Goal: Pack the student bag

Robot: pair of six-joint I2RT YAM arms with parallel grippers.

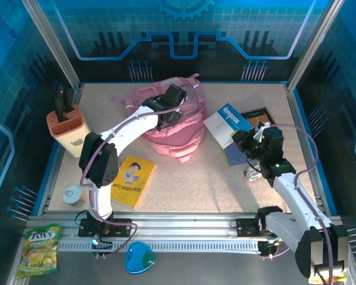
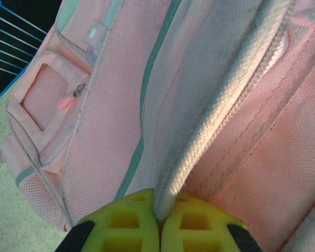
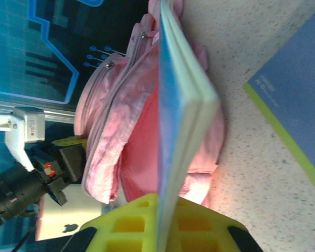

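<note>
The left gripper [image 1: 167, 117] covers part of the student bag [image 1: 181, 139].

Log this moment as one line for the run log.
left fingers: shut on pink backpack zipper edge | right fingers: shut on blue book | yellow book: on table, unpacked

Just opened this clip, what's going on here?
Two robot arms are packing a pink backpack. The left fingers are shut on the bag's zipper edge, seemingly holding the opening. The right fingers are shut on a blue book, held edge-on beside the bag, not yet inside. A yellow booklet lies on the table near the left arm.
</note>
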